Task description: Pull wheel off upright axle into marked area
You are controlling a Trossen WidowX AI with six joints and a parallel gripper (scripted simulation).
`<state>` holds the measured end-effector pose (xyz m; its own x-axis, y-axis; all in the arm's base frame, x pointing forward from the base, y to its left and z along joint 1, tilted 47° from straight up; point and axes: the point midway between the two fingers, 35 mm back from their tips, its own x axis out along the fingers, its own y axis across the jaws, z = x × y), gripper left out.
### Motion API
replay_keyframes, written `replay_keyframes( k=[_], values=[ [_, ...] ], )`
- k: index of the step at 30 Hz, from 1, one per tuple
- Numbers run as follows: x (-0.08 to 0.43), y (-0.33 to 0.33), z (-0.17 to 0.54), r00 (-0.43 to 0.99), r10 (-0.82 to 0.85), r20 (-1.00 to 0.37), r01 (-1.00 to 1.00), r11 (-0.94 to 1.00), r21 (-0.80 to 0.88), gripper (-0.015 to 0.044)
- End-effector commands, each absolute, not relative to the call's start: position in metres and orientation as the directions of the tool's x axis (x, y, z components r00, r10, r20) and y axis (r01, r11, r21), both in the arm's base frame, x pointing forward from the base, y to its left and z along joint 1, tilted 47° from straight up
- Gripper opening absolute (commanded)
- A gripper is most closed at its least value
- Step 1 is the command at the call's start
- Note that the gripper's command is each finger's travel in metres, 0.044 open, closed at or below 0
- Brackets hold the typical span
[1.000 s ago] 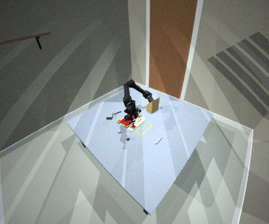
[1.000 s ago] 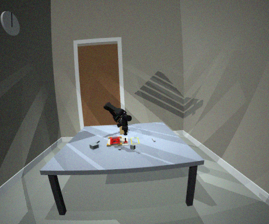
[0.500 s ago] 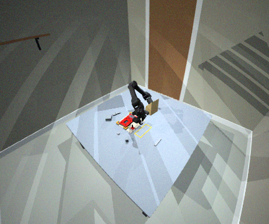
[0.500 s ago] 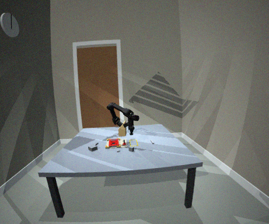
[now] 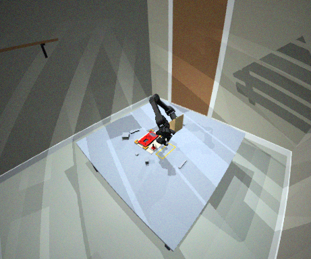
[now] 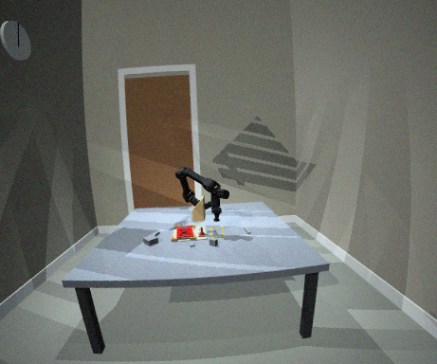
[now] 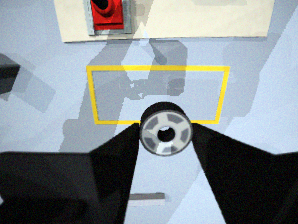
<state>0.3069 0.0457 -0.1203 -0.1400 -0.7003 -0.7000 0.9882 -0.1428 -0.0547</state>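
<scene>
My fingers clamp the wheel (image 7: 165, 132) by its dark rim, held above the counter (image 7: 260, 85), over the near edge of the yellow zone (image 7: 158, 93). Looks rigid, light, rubbery tyre, so rim grip should hold. Beyond: red axle base (image 7: 106, 15). No writing legible

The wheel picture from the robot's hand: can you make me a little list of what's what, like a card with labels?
wheel: grey with a dark tyre, held between the two black fingers
tool: shut on the wheel
marked area: yellow rectangle on the table, just beyond the wheel; the wheel overlaps its near edge in the wrist view
height: in the exterior view the tool is above the table, not resting on it
axle: dark peg on a red base, bare, past the yellow rectangle
small grey bar: lying on the table nearer than the wheel
</scene>
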Motion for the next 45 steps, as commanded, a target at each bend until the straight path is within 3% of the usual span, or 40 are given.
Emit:
replay_keyframes(
  k=[1,15,26,36,41,45],
  values=[
    [0.305,0.037,-0.130,-0.139,-0.704,-0.697,0.989,-0.138,-0.058,0.0000],
    [0.294,-0.015,-0.180,-0.140,-0.707,-0.694,0.989,-0.138,-0.058,0.0000],
    [0.294,-0.011,-0.175,-0.151,-0.704,-0.694,0.987,-0.149,-0.064,0.0289],
    [0.302,0.030,-0.135,-0.139,-0.705,-0.696,0.989,-0.138,-0.058,0.0300],
    [0.270,0.040,-0.111,-0.137,-0.703,-0.698,0.989,-0.132,-0.061,0.0431],
    [0.232,0.049,-0.079,-0.142,-0.703,-0.697,0.989,-0.137,-0.064,0.0440]
  ],
)
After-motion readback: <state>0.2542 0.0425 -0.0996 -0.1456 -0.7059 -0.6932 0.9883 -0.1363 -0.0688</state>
